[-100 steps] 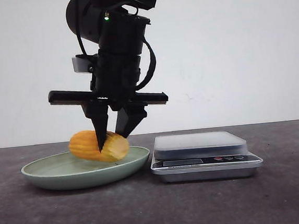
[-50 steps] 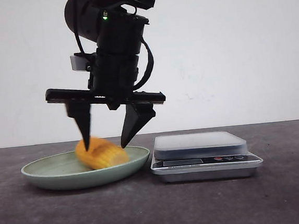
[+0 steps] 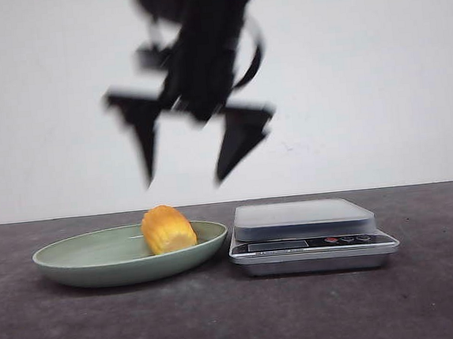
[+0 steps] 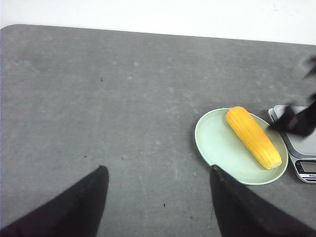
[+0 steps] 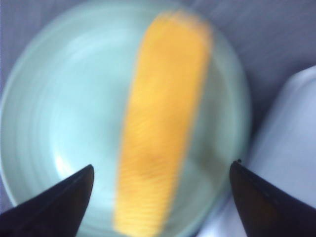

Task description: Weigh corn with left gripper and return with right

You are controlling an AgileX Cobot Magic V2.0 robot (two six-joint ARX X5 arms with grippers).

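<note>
Clearing right gripper off the plate, corn returned

Front view, near to far: bare table [image 3: 224,320] up front, then green plate [image 3: 83,257] w/ the corn [image 3: 167,229] lying in it, right of centre, cut end toward the camera. Left wrist view shows it on its side across the plate, touching nothing else. Scale [image 3: 304,224] sits just beside the plate on the right, platform bare; display too small to read.

Right gripper [image 3: 184,179] hangs above the corn, well clear, fingers spread wide, nothing btwn them. Heavily blurred in both front and right wrist views, so exact pose is unclear. Left gripper [image 4: 158,170] is also spread wide and holds nothing, over bare table well away from the plate. White wall [image 3: 378,85] at the back.

Judgement: weigh + return look done; step in hand is prob. the retreat.

How to do it well:
- go straight up first, no sideways sweep near the plate rim or scale
- keep fingers apart so neither tip clips the corn
- corn is round, could roll if nudged
</note>
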